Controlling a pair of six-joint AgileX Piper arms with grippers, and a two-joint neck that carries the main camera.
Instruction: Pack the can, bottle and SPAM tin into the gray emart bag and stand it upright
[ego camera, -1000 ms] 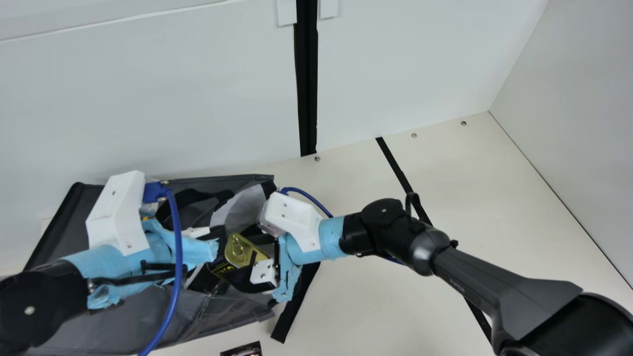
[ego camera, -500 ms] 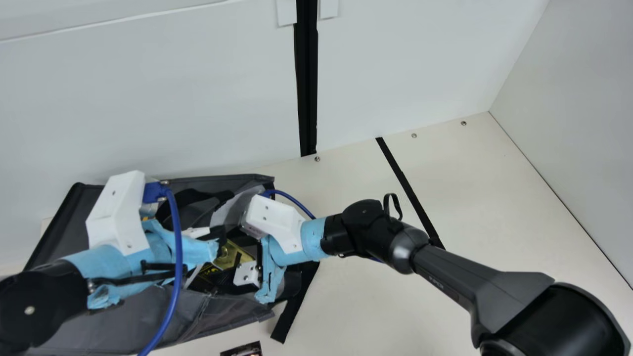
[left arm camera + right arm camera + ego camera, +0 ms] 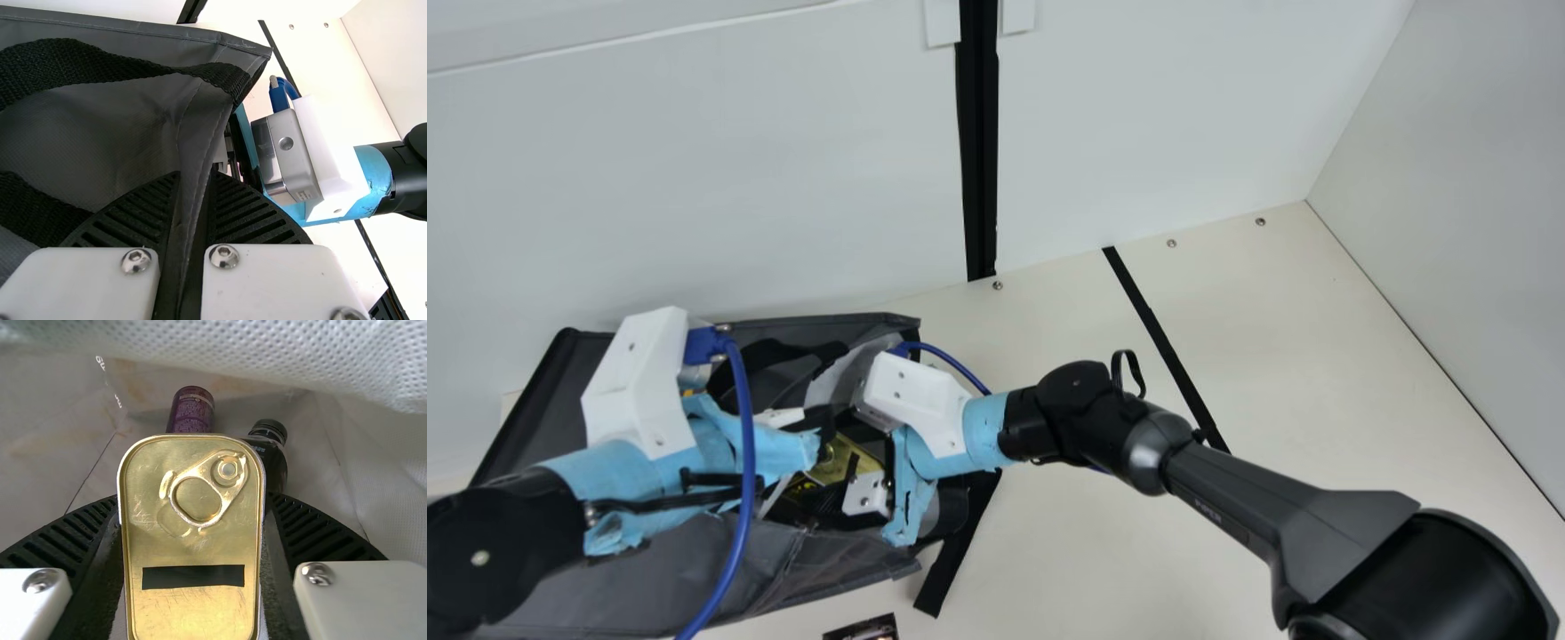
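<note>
Since the earlier frame: right arm shifted toward the left arm, taking the SPAM tin (image 3: 192,543) deeper into the mouth of the gray emart bag (image 3: 658,578). Nearly all of it in the first half; last bit barely a nudge. Left arm and bag same as before.

Right pincer (image 3: 193,500): holding the tin, a finger on each long side. Left pincer (image 3: 194,175): narrow, clamped on the bag's edge. Bag lies on its side on the desk (image 3: 1067,551), mouth toward the right arm.

Risks:
- Tin could ram the purple cylinder (image 3: 190,410) (can, I think) or the black-capped bottle (image 3: 270,453); both sit just beyond it inside. Could twist in the grip or jam.
- Fabric hangs close over the right wrist camera. Could snag on backing out and drag the tin along.
- If the left lets go early, mouth probably sags onto the right pincer.
- Tin let go near the mouth may slide out when the bag gets stood up.

Tin look: gold metal lid, rounded corners, raised rim, pull ring near one end, black strip across, light scuffs. Side dark with yellow marks.
</note>
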